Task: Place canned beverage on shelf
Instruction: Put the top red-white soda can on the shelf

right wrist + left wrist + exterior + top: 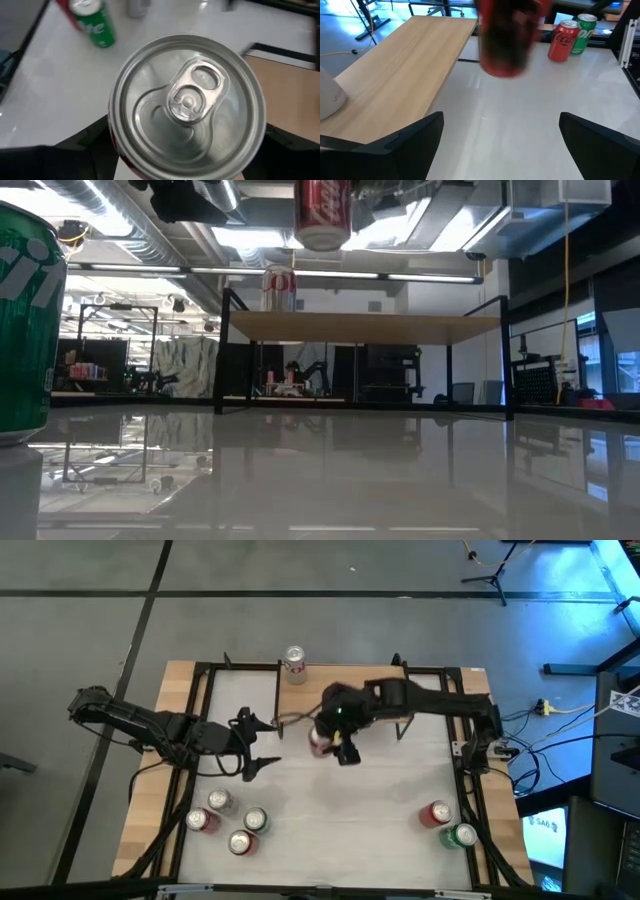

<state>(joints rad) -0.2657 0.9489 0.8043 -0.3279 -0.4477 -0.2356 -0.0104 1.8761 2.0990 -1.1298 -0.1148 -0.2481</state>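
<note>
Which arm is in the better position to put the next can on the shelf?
The right. Its gripper already holds a red can in the air beside the shelf. The left gripper is open and empty, over the table.

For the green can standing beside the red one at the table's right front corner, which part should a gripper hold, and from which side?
Grip the green can on its round side wall, coming from above with one finger on each side. It stands upright, but the red can sits close against one side, so probably place the fingers on the sides clear of it.
</note>
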